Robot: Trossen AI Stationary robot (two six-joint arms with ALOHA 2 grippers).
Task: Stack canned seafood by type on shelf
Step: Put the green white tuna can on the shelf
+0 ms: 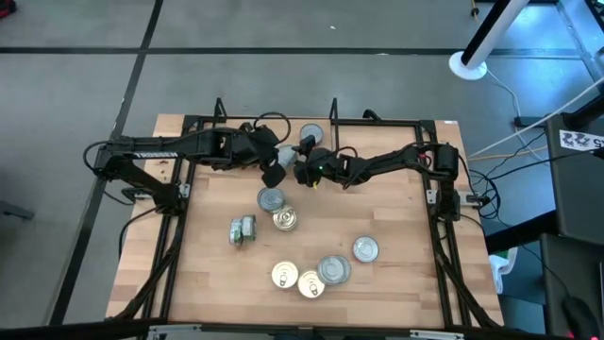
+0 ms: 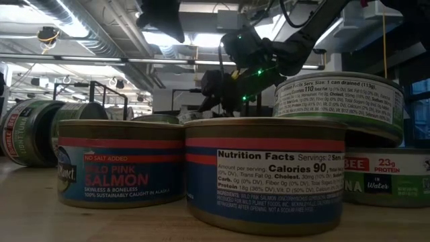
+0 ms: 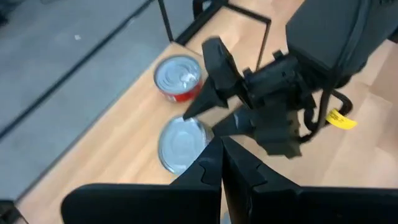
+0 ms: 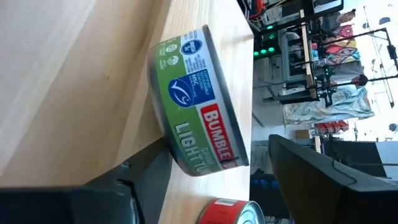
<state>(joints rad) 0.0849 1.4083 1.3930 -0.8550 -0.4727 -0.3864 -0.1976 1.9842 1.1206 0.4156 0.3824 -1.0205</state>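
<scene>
Nearest the table's front edge, loose tins lie scattered on the tabletop (image 1: pixel 396 283): a pink salmon tin (image 2: pixel 119 163), a second salmon tin (image 2: pixel 263 171) showing its nutrition panel, a tuna tin (image 2: pixel 339 102) resting on another tuna tin, and two tins on their sides (image 1: pixel 242 229). These remain unsorted.

Farther back, at the shelf (image 1: pixel 373 137) end, the right gripper (image 1: pixel 304 168) stands over a green-labelled Bumble Bee light tuna tin (image 4: pixel 196 99); its fingers are spread wide on either side and are at the tin, which is tilted. A red-sided tin (image 3: pixel 178 78) stands just beside it.

The left gripper (image 3: pixel 222 163) hovers close by, fingers pressed together, holding nothing.

Judgement: the tin has not yet been placed and released. The next move calls for setting the tin down flat and letting go, then fetching a matching tuna tin.
</scene>
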